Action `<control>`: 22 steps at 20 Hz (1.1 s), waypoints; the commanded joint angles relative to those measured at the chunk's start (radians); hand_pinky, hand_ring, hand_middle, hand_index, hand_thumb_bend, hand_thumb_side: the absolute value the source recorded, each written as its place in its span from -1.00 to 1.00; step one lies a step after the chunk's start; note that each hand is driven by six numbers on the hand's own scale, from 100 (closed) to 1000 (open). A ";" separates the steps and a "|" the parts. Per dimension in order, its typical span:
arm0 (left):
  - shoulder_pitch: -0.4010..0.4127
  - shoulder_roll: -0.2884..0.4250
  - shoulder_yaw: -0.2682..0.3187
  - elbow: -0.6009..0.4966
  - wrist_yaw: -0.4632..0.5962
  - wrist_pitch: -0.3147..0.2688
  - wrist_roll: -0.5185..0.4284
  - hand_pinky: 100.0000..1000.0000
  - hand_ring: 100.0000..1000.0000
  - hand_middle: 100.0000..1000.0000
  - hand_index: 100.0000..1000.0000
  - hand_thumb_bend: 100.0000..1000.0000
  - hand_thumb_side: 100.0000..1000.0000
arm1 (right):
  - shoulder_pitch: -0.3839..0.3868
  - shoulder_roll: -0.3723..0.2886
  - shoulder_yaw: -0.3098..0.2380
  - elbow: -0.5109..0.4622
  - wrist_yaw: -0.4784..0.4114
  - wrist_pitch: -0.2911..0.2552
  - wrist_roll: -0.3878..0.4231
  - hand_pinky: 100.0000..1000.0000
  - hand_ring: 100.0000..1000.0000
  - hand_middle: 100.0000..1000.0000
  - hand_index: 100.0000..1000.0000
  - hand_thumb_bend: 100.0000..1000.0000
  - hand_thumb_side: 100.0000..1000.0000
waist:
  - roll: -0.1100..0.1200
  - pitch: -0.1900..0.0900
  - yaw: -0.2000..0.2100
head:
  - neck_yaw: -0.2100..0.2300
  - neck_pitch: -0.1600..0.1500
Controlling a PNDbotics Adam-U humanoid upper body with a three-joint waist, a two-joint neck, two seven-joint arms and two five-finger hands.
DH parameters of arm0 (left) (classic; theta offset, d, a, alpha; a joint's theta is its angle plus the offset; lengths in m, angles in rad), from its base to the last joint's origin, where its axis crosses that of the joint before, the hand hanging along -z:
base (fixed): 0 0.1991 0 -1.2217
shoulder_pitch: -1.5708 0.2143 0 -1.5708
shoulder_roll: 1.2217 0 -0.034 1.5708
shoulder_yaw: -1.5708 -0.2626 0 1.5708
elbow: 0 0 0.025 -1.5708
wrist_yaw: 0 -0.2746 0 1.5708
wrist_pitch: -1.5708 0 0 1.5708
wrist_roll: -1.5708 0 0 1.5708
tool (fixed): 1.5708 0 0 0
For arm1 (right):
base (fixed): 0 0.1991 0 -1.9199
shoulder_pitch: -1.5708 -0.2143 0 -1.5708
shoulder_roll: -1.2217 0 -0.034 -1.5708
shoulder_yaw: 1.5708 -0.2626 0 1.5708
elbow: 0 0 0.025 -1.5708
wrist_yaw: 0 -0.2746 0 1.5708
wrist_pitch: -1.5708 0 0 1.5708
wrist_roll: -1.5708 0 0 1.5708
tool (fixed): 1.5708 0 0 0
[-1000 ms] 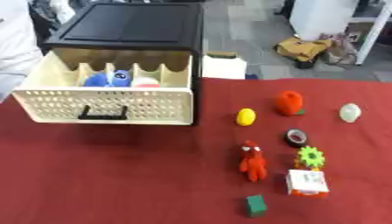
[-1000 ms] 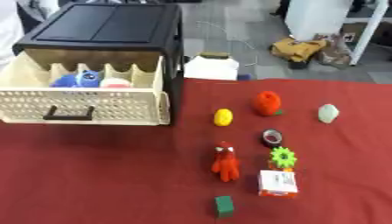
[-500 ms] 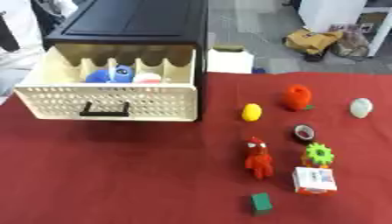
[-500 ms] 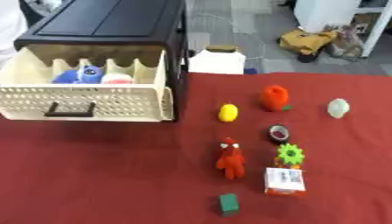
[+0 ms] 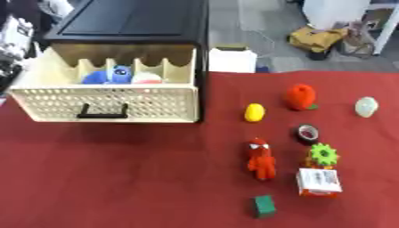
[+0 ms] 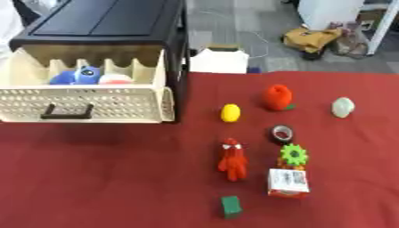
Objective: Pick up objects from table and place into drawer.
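Nothing on the table has moved since the earlier frames; only the head has tilted, sliding the whole scene sideways. Only part of the left hand shows, at the upper-left edge of the left-eye view, so you cannot tell whether the fingers are apart or together.

The cream perforated plastic drawer (image 5: 109, 103) stands pulled open from the black cabinet (image 5: 132, 22) at upper left, already holding a blue soft toy (image 5: 109, 75) and a red-and-white round item (image 5: 146, 78).

Still on the red tablecloth (image 5: 117, 178), to the right:
- yellow lemon-shaped object (image 5: 254, 112), nearest the drawer
- orange-red pepper-like object (image 5: 300, 96)
- pale green egg-shaped object (image 5: 366, 107)
- dark ring of tape (image 5: 308, 132)
- green gear-shaped piece (image 5: 323, 154), just above a white-and-orange small box (image 5: 319, 182)
- red plush figure (image 5: 262, 159)
- dark green small cube (image 5: 264, 206)

Judgement: you are between picks. Take the yellow piece first; it stands apart from its neighbours. Lift clear of the drawer's front wall before releasing, and choose a free compartment.
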 commanded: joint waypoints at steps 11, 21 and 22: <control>-0.053 0.210 -0.133 -0.012 -0.056 0.050 -0.510 -0.96 -0.70 -0.30 0.68 -1.00 1.00 | 0.007 0.050 -0.002 -0.013 0.011 0.005 -0.010 0.13 0.18 0.02 0.48 -1.00 0.69 | 0.015 -0.022 -0.012 | -0.004 0.024; -0.050 0.217 -0.159 -0.012 -0.031 0.049 -0.694 -1.00 -0.78 -0.37 0.64 -1.00 1.00 | 0.012 0.063 -0.008 -0.013 0.008 0.011 -0.011 0.14 0.17 0.01 0.47 -1.00 0.69 | 0.010 -0.024 -0.009 | 0.001 0.012; -0.047 0.217 -0.163 -0.012 -0.019 0.056 -0.711 -1.00 -0.78 -0.35 0.64 -1.00 1.00 | 0.012 0.064 -0.008 -0.013 0.008 0.010 -0.011 0.14 0.17 0.01 0.47 -1.00 0.69 | 0.008 -0.024 -0.010 | 0.003 0.011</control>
